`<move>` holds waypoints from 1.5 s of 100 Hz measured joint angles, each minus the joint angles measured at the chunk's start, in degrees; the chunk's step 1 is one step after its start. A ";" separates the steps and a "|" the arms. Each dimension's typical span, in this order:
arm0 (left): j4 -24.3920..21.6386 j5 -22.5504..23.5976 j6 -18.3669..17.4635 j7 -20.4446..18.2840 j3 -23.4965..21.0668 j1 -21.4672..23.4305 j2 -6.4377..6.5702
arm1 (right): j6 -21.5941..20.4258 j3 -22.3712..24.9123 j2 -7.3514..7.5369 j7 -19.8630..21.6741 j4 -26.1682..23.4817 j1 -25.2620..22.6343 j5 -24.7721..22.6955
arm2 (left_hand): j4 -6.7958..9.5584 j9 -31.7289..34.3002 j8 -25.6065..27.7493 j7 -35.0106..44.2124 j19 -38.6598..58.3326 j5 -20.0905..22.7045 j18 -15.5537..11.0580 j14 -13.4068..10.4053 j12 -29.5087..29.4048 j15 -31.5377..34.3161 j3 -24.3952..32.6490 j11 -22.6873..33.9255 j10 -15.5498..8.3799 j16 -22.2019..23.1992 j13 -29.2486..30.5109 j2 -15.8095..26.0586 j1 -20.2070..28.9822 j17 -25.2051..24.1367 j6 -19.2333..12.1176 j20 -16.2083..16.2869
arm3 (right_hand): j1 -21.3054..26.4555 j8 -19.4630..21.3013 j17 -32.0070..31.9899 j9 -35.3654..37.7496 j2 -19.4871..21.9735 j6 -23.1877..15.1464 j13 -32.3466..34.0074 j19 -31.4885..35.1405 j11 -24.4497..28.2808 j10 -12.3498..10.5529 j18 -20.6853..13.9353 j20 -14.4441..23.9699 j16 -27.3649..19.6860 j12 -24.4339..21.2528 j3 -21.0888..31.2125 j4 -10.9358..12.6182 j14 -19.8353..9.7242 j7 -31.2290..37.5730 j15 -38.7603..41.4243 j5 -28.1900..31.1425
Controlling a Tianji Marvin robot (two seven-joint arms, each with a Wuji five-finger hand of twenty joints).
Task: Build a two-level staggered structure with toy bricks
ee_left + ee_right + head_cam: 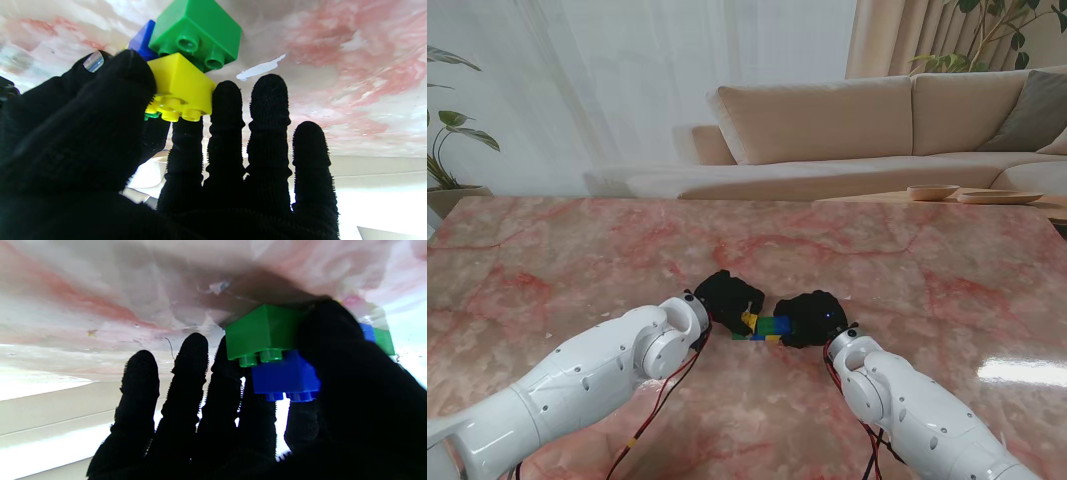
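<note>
A small brick stack [763,328] stands mid-table between my two black-gloved hands. In the left wrist view a yellow brick [180,90] sits offset on a green brick [200,30] that rests on the marble, with a blue brick [141,41] behind. My left hand [727,298] pinches the yellow brick between thumb [110,110] and forefinger. In the right wrist view a blue brick [283,375] sits staggered on a green brick [260,330]. My right hand [812,318] grips that blue brick, thumb [333,350] on one side and fingers on the other.
The pink marble table [577,260] stretches out around the stack. Beyond its far edge stands a beige sofa [827,130]. Wooden bowls [932,192] sit on a side table at the far right. A potted plant [447,150] is at the far left.
</note>
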 measured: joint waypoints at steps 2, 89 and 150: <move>0.00 0.00 0.00 0.00 0.00 0.00 0.00 | 0.00 0.00 0.00 0.00 0.00 0.00 0.00 | 0.00 0.00 0.00 0.00 0.00 0.01 0.00 0.00 -0.01 0.00 0.00 0.01 0.00 0.00 0.00 0.00 -0.01 0.00 0.00 0.00 | 0.00 0.00 0.00 0.00 0.00 0.00 0.00 0.00 0.00 0.00 0.00 0.00 0.00 0.00 0.00 0.00 0.00 0.00 0.00 0.02; -1.11 0.10 -0.62 -0.57 -1.31 1.29 0.58 | 0.94 -0.48 -0.12 0.12 -0.07 0.19 0.81 | -0.01 0.00 0.87 0.29 0.01 0.02 0.00 -0.02 -1.05 0.01 -0.01 0.46 -0.10 0.02 0.00 -0.01 -0.61 0.00 0.01 0.17 | -0.31 0.00 0.00 0.00 -0.15 0.00 0.00 0.00 1.12 0.05 0.01 0.00 0.01 0.00 0.01 0.00 0.00 -0.02 0.00 0.38; 1.53 -0.76 -1.21 2.23 -1.26 1.04 -0.43 | 0.39 -0.94 -0.18 -0.14 0.43 0.64 1.14 | -0.01 0.01 1.00 0.33 0.01 0.02 0.00 -0.02 -1.05 0.01 -0.01 0.67 -0.11 0.04 0.00 -0.01 -0.61 0.00 0.02 0.65 | -0.36 0.00 0.00 0.05 -0.24 0.00 0.00 0.00 1.87 0.29 0.02 0.00 0.01 0.55 0.01 0.00 0.00 -0.02 0.00 0.40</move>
